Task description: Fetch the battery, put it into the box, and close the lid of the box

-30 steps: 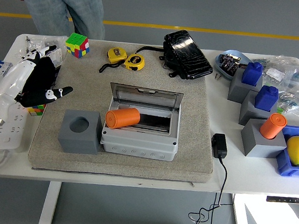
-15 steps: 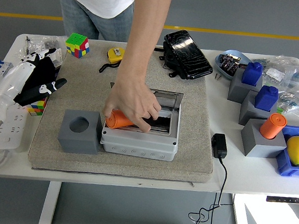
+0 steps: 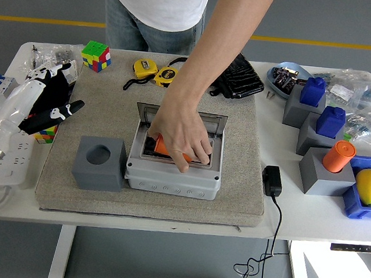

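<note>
On the left I see my left hand [image 3: 49, 103] hovering over the table's left edge, fingers loosely spread and holding nothing — it sits about where it was a second ago. The grey holder block [image 3: 99, 163] beside it has an empty socket. Next to that, touching it, is the grey box [image 3: 175, 167], lid [image 3: 182, 115] propped open at the back. The change is here: a person's hand [image 3: 180, 135] has come in from the far side and now presses the orange battery [image 3: 166, 146] down into the box, where a second ago it lay across the front-left rim. I judge the placing step is being done for me — only the lid remains, once that hand clears. My right arm is not in view.
</note>
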